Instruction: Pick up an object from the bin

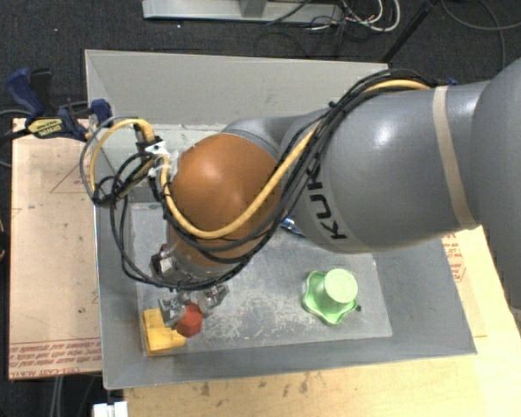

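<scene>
My gripper (189, 309) hangs low over the bin's front left corner, below the orange cover. A small red round thing (189, 322) sits right at its fingertips, touching a yellow block (161, 333) that lies just to the left on the bin floor. Whether the fingers close round the red thing is hidden by the wrist above. A light green cup-like thing (331, 295) lies on the floor to the right, well apart from the gripper.
The arm and its cables cover most of the bin's middle and back. A bit of something blue peeks out under the arm near the bin's middle. Bare floor lies between the red thing and the green one.
</scene>
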